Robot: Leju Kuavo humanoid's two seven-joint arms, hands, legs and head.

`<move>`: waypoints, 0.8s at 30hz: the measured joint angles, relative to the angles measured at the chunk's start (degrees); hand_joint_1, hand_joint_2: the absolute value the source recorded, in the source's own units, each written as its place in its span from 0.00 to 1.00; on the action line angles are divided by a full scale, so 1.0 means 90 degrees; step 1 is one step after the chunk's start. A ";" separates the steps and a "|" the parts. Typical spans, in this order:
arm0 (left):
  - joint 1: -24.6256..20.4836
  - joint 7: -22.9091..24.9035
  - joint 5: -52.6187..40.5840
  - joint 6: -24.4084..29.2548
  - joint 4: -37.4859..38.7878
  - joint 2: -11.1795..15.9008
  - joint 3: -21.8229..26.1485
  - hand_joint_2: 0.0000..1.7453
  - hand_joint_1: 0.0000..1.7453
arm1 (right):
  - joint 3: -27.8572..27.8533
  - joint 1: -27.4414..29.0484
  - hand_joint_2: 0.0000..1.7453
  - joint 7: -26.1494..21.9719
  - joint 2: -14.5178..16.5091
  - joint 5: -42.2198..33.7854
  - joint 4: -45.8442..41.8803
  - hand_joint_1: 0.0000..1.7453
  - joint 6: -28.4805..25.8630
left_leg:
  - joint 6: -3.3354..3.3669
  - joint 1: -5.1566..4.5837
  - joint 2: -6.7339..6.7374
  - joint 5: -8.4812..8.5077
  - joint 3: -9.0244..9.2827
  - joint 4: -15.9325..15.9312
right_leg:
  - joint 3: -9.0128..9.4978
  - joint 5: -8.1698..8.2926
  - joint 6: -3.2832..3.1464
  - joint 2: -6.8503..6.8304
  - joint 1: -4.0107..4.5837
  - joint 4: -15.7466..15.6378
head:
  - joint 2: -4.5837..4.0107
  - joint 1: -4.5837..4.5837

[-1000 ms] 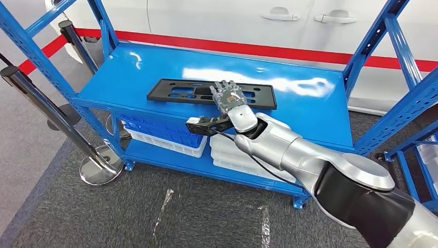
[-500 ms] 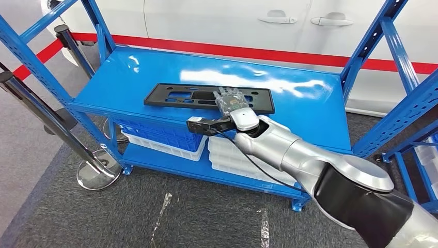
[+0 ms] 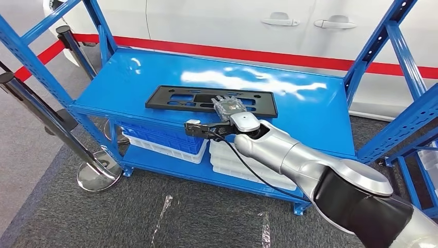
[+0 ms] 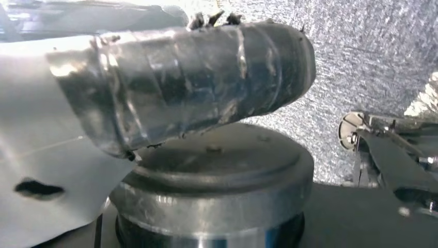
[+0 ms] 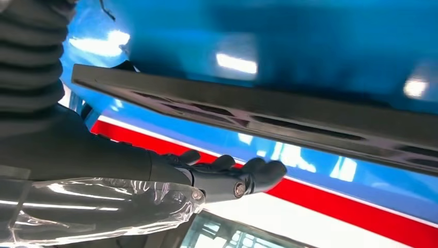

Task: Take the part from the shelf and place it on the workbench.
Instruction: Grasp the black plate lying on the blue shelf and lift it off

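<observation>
Silver, the right arm reaches forward over the blue shelf [image 3: 320,111], its right hand [image 3: 230,107] palm down above the black part [image 3: 170,98] lying flat on the top shelf, fingers [image 5: 258,170] extended and apart, grasping nothing.

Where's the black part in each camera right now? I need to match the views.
Head view: black part lies flat mid-shelf, under the right hand.
Right wrist view: a dark bar across the picture, beside the hand.
Left wrist view: not there.
Shared landmark: blue shelf.
</observation>
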 joint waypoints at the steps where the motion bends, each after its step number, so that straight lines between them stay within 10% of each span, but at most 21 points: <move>1: -0.0001 -0.0003 -0.0003 0.0000 0.0000 0.0001 0.0000 0.00 0.00 | 0.0000 0.0000 1.00 0.0002 0.0002 0.0009 -0.0001 0.00 -0.0018 | -0.0023 0.0005 0.0002 -0.0015 -0.0003 -0.0001 | 0.0012 0.0000 -0.0035 -0.0001 -0.0009 -0.0007 | -0.0001 0.0003; 8: 0.0004 -0.0024 -0.0021 -0.0002 0.0000 0.0002 -0.0010 0.00 0.00 | 0.0002 0.0012 1.00 0.0011 0.0002 0.0059 -0.0003 0.00 -0.0107 | -0.0207 0.0068 0.0018 -0.0684 -0.0875 0.1694 | 0.0104 -0.0040 -0.0165 -0.0004 -0.0042 -0.0040 | -0.0001 -0.0034; 13: 0.0003 -0.0027 -0.0039 0.0001 0.0000 0.0004 -0.0019 0.00 0.00 | 0.0002 -0.0019 1.00 0.0033 0.0001 0.0095 -0.0008 0.00 -0.0138 | -0.0039 0.0012 0.0017 0.0141 -0.0149 0.0079 | 0.0177 -0.0085 -0.0100 0.0013 -0.0025 -0.0057 | -0.0001 -0.0031; 18: 0.0004 -0.0011 -0.0050 0.0019 0.0001 0.0002 -0.0040 0.00 0.00 | 0.0001 -0.0045 1.00 0.0053 -0.0002 0.0098 -0.0014 0.00 -0.0229 | 0.0085 0.0031 0.0014 0.0181 0.0012 -0.0192 | 0.0164 -0.0185 0.0065 0.0003 0.0002 -0.0006 | -0.0001 -0.0012; 22: 0.0000 0.0002 -0.0052 0.0036 0.0002 -0.0016 -0.0046 0.00 0.00 | 0.0001 -0.0040 1.00 0.0070 -0.0020 0.0098 -0.0025 0.00 -0.0350 | 0.0171 0.0044 0.0026 0.0193 0.0063 -0.0257 | -0.0559 -0.0797 0.0110 -0.0008 0.0001 0.1405 | -0.0001 0.0006; 24: -0.0001 -0.0001 -0.0052 0.0039 0.0002 -0.0019 -0.0066 0.00 0.00 | 0.0002 -0.0006 1.00 0.0073 -0.0022 0.0098 -0.0028 0.00 -0.0340 | 0.0175 0.0042 0.0018 0.0156 0.0067 -0.0222 | -0.0682 -0.0680 0.0124 -0.0013 -0.0005 0.1528 | -0.0001 0.0007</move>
